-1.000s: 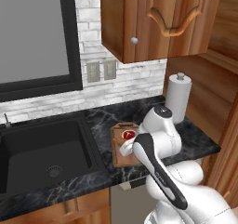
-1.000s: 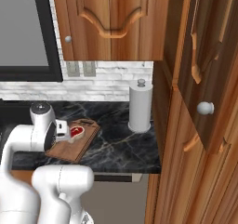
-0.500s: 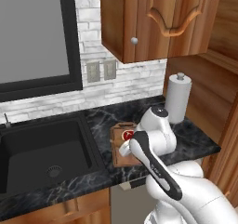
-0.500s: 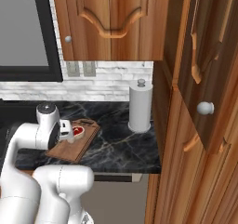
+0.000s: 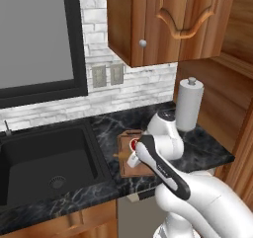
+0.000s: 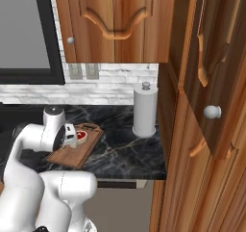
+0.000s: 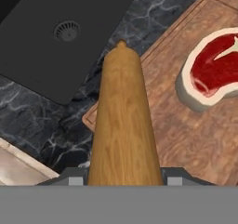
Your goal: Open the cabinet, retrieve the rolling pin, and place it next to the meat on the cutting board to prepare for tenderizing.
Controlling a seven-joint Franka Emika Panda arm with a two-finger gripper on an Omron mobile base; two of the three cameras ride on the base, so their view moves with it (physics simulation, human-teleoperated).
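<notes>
Gripper (image 7: 119, 179) pinching rolling pin (image 7: 122, 121), over cutting board (image 7: 186, 135) left edge. Pin's long axis runs at a slant to board edge; meat (image 7: 211, 69) just right, apart. Lower straight down.

Tan rolling pin (image 7: 122, 125) over cutting board (image 7: 186, 139), beside meat (image 7: 214, 66)

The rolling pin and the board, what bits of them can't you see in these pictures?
- Rolling pin: in the hand view its near end is cut off at the bottom, between the gripper tips.
- Cutting board: in the left base view the white arm covers its right part.
- Meat: the hand view's right edge cuts it off.
- Whether the pin touches the board: cannot tell.
</notes>
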